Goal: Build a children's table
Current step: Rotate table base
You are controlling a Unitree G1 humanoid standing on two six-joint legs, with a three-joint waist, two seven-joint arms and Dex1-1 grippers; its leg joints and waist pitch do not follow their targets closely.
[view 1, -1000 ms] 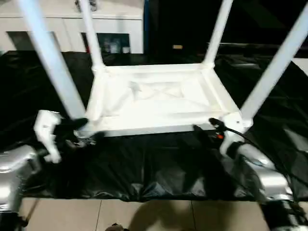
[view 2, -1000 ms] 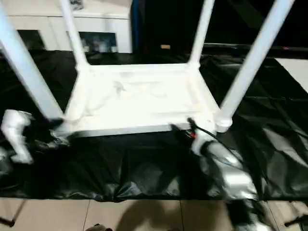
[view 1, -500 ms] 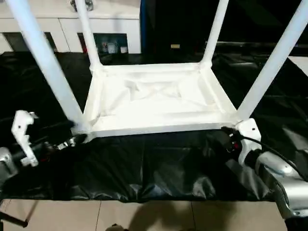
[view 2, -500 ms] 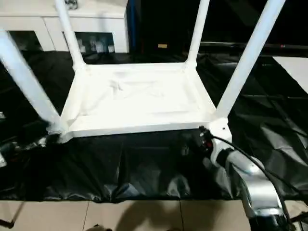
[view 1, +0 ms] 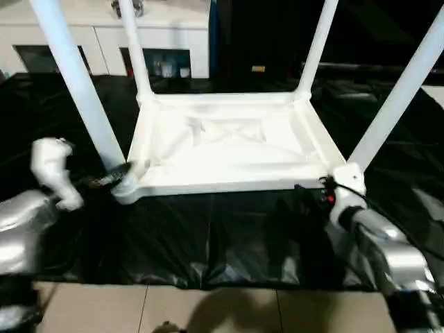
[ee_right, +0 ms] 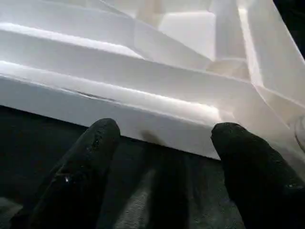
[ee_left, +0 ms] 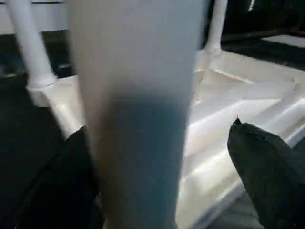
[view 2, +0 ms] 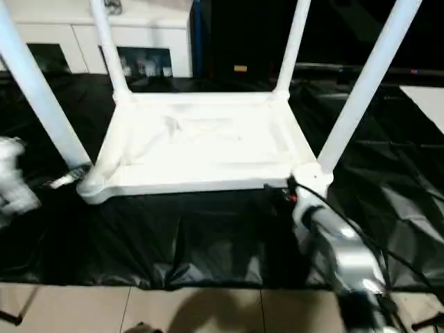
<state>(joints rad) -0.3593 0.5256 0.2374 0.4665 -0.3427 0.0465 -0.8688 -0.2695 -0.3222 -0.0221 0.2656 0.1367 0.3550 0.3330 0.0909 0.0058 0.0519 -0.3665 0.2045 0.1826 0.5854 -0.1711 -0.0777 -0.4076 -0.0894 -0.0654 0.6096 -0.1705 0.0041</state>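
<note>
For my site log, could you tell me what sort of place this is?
Probably an indoor test room: beige tiled floor, black plastic sheeting under the upturned white plastic children's table, and a white glass-doored cabinet behind.

four legs cut off above, left claw fingers part hidden behind blurred leg

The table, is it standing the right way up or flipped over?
Flipped over: the tabletop lies underside up on the black sheet, legs pointing up.
</note>
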